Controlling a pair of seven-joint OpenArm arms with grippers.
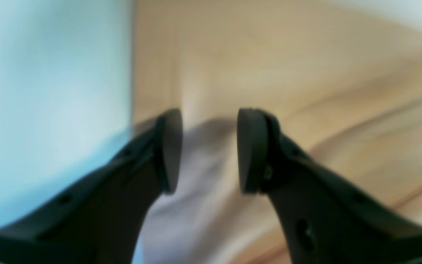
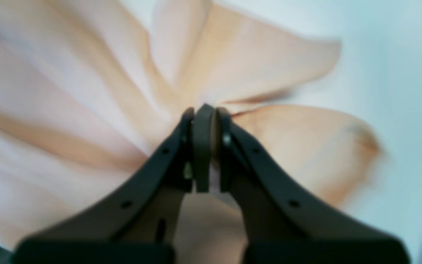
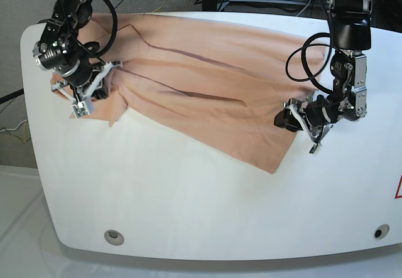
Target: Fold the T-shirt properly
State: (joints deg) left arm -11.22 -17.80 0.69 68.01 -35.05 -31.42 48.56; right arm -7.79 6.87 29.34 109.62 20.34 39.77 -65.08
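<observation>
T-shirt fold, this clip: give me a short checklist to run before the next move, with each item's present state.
1. Right tool pinched on the T-shirt: ok, cloth bunches at its closed tips.
2. Left tool gripping cloth: not ok, its pads stand apart with nothing between.
3. Left tool over the shirt's edge: ok.
4. Shirt lying flat: not ok, creased and gathered.
5. Shirt fully on the table: cannot tell; the far edge reaches the table's rim.

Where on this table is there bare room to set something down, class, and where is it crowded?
Free: the wide near strip of the table, bordered by the T-shirt hem and the front edge. Also the near right corner, beyond the left gripper.
Crowded: the far half, covered by the shirt, and the far left corner, where the right gripper pinches bunched cloth.
</observation>
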